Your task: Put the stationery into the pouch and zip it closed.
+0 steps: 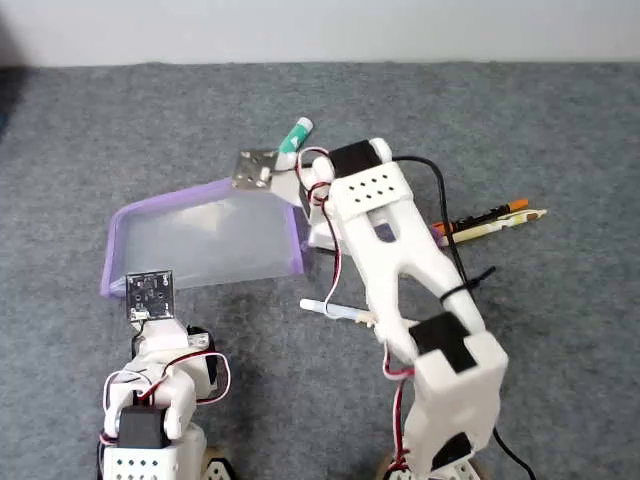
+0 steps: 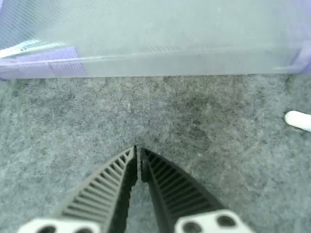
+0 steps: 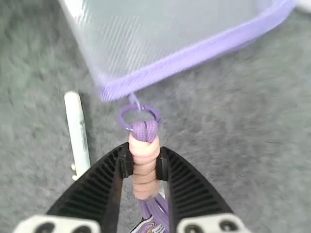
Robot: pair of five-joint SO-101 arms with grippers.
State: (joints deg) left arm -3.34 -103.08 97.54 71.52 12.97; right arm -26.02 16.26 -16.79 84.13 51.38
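Pouch (image 1: 200, 240): translucent, purple-edged, lying centre-left on the grey table (image 1: 540, 120); right gripper (image 3: 144, 153): clamped on the zip pull (image 3: 144, 170) at the pouch's right end; left gripper (image 2: 137, 151): jaws together, empty, just near of the pouch's near edge; stationery outside: white pen (image 1: 335, 312) near, pencils (image 1: 490, 220) right, green-capped tube (image 1: 296, 135) far; step, judged: opening the zip; next calls for drawing the pull along its track, pouch steadied.

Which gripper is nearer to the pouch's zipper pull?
Right. The right gripper clamps the zipper pull; the left gripper sits shut, short of the near edge of the pouch.
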